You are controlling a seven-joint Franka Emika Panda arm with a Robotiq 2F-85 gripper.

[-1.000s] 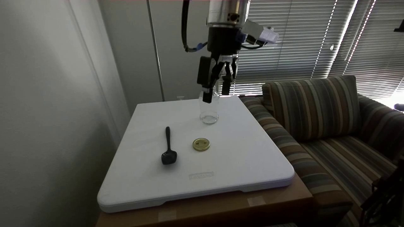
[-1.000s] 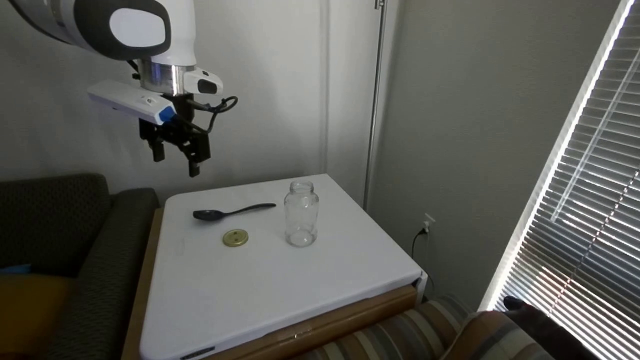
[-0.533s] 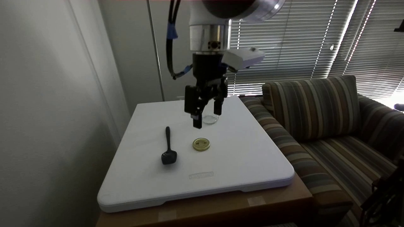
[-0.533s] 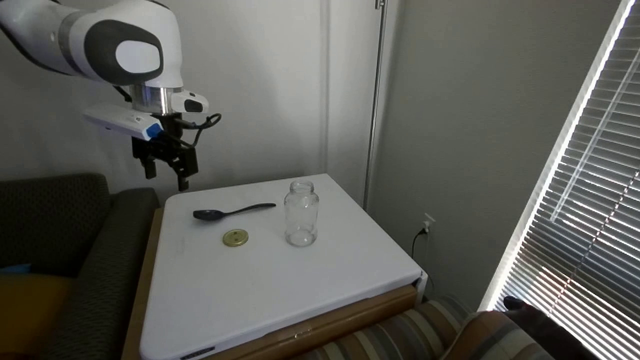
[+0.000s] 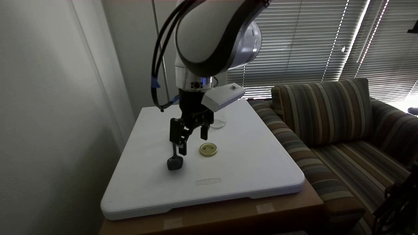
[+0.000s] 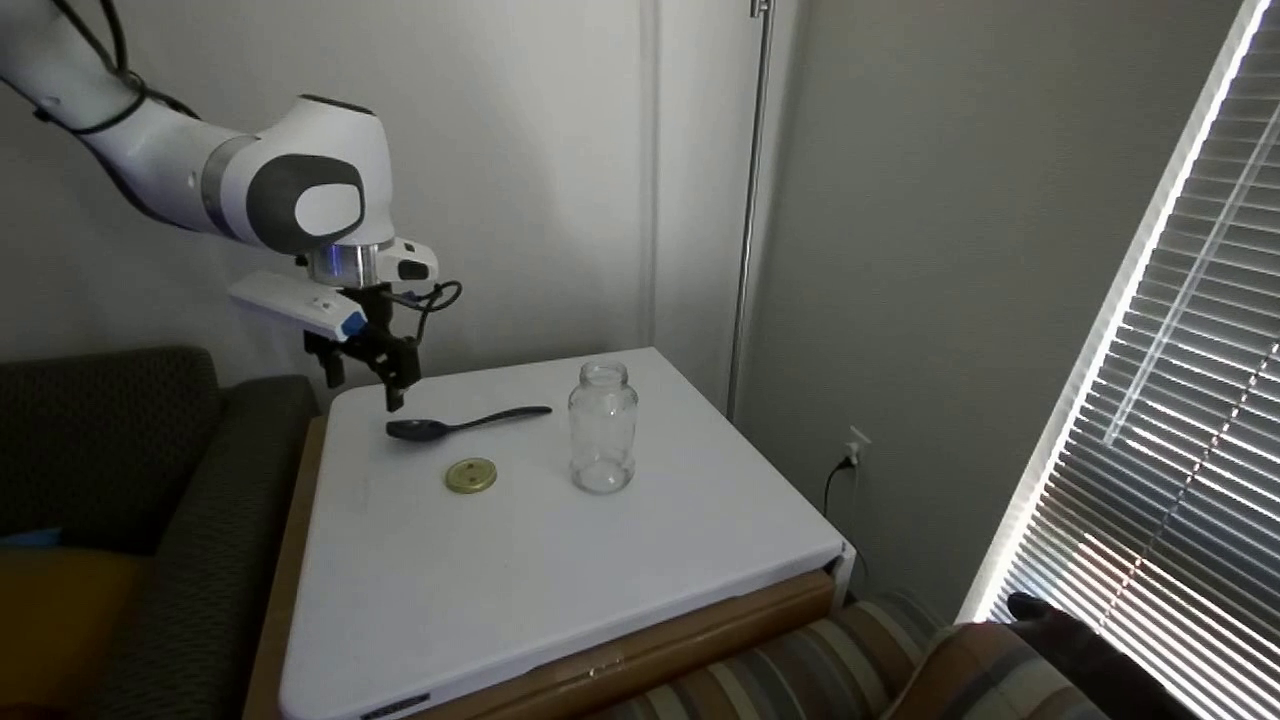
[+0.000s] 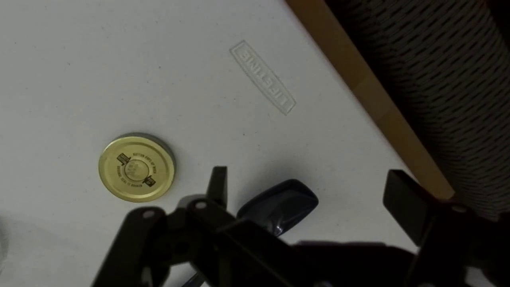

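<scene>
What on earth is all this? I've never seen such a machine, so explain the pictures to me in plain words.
This is a robot arm with a gripper, its two-fingered "hand", at the end. Two views are taken from outside the robot, from different places; the wrist view is taken from the arm itself, looking down past the gripper. On the white table lie a dark spoon and a gold lid, and a clear jar stands upright, open at the top. The gripper is open, hovers by the spoon and holds nothing.

A white table (image 6: 560, 570) bears spoon (image 6: 436, 430), lid (image 6: 471, 475), jar (image 6: 602, 430).
</scene>
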